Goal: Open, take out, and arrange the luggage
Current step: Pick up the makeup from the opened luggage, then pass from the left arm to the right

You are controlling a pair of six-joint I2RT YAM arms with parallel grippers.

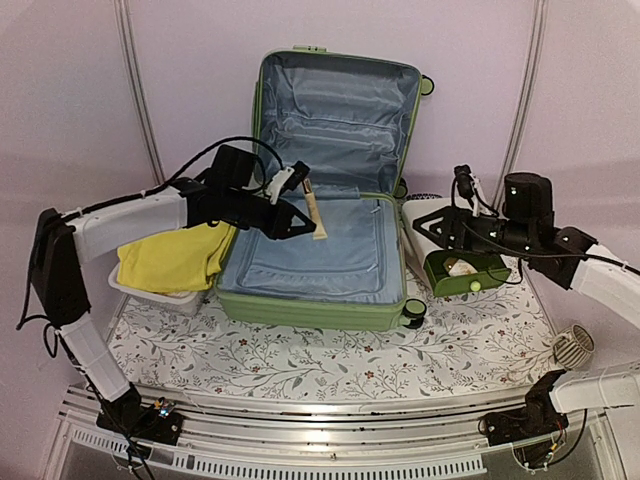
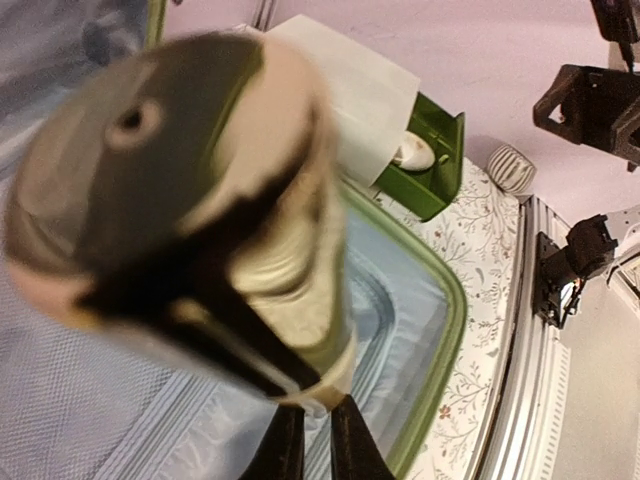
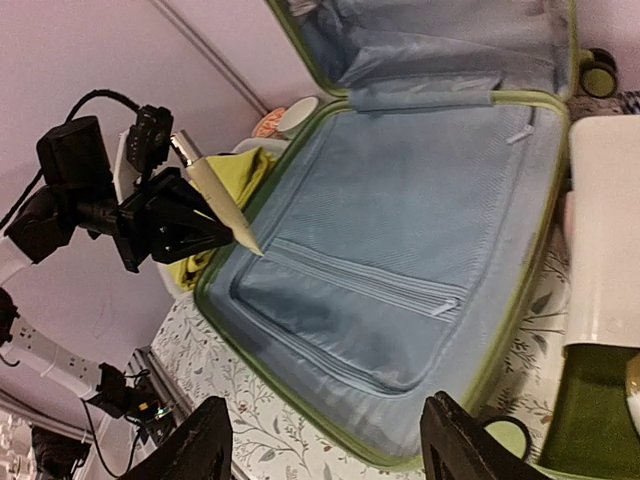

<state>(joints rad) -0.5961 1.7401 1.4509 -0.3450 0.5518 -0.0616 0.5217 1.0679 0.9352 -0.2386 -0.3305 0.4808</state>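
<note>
Fingers of the left gripper (image 1: 303, 222) clamp 1 cream tube (image 1: 313, 208) and hold it tilted over the near half of the suitcase (image 1: 300, 268). That arm reaches in from the left, its forearm passing above 1 white basket (image 1: 160, 296) that holds a yellow cloth (image 1: 175, 255). The right gripper (image 3: 330, 450) is spread wide with nothing between its 2 fingers; its arm comes in from the right, above 1 white-and-green box (image 1: 470, 280). The 1 suitcase lies open in the middle of the floral surface (image 1: 300, 350), lid leaning back. The left wrist view shows the tube only as a close blur. The right wrist view shows a zipped pocket (image 3: 350, 290) in the lining. Only the top view shows both bases.
</note>
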